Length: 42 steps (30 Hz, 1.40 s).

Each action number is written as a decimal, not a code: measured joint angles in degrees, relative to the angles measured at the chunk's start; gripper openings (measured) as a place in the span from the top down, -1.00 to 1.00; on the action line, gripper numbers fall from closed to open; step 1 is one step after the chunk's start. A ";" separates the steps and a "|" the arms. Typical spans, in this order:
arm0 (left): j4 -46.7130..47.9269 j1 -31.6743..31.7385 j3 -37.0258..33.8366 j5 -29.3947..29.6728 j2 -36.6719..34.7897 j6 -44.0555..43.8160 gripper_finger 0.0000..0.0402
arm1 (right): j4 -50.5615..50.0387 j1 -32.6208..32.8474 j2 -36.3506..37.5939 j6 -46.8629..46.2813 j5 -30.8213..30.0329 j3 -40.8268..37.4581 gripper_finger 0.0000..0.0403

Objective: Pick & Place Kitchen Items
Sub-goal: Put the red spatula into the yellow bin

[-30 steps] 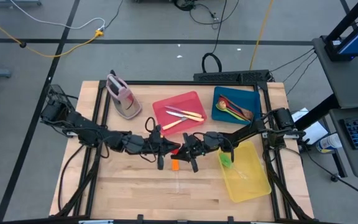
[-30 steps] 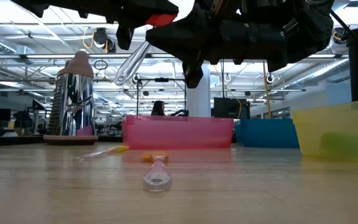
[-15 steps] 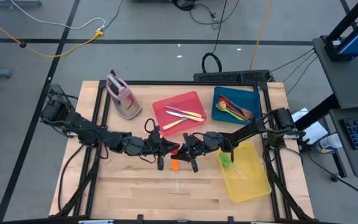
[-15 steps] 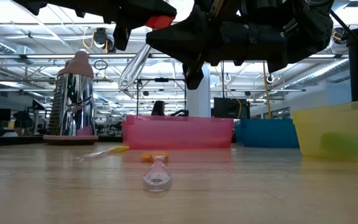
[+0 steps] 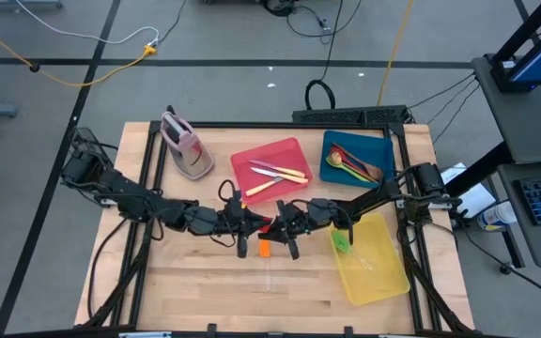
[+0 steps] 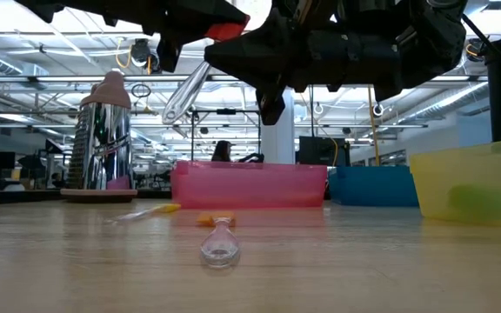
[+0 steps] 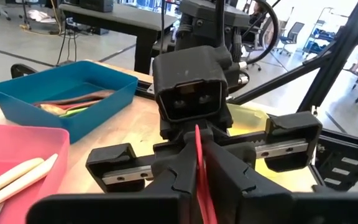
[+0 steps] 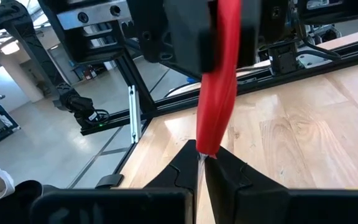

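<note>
A red-headed utensil with a clear handle is held in the air between my two grippers, above the table's middle. Its red head runs from my left gripper's fingers to my right gripper's fingertips. Its clear handle slants down below my left gripper. My left gripper and my right gripper face each other, the left on the head, the right on the clear handle's neck. On the table below lie an orange-headed piece with a clear handle and a yellow-headed clear piece. My left gripper pinches the utensil's red head between its two fingers, coming level from the table's left. The head stands edge-on in the hold, and the clear handle hangs slanting below, clear of the table. My right gripper pinches the clear handle's neck at its fingertips, coming level from the table's right. The utensil is clear of the table.
A red tray with cream-handled knives and a blue tray with spoons stand at the far side. A yellow tray holding a green piece stands at the right. A pink-grey stand is at the far left.
My left gripper has begun to open slightly. The clear handle hanging below it has turned a little about its length and shows narrower. My right gripper stays shut on the clear handle's neck.
</note>
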<state>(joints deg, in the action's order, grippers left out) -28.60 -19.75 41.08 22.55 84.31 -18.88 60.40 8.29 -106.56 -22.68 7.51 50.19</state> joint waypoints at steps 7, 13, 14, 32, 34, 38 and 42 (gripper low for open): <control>-0.62 -0.09 -0.15 1.14 0.17 0.47 0.68 | -0.22 -0.09 0.33 -0.48 -0.48 0.11 0.95; -0.64 -0.11 -0.27 2.45 0.30 2.05 0.50 | -0.76 -0.09 0.43 -0.54 -0.44 0.22 0.95; -0.58 -0.15 -0.24 2.45 0.26 2.04 0.47 | -0.85 -0.09 0.44 -0.55 -0.37 0.22 0.95; 0.27 -2.19 -0.13 8.07 0.09 2.40 0.36 | -10.16 0.53 0.35 -3.65 0.67 0.16 0.95; 0.26 -2.19 -0.08 8.08 0.07 2.41 0.36 | -10.60 1.08 0.33 -3.69 2.47 0.13 0.95; 0.22 -2.25 -0.02 7.96 0.04 2.39 0.36 | -10.62 2.33 0.34 -4.92 4.68 0.11 0.95; 0.26 -2.19 0.02 8.09 0.04 2.08 0.36 | -16.19 3.95 3.59 -5.40 4.81 0.06 0.95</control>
<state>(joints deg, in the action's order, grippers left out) -28.34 -21.93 41.10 30.64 84.36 -16.80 44.21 12.24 -102.97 -28.07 12.32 50.25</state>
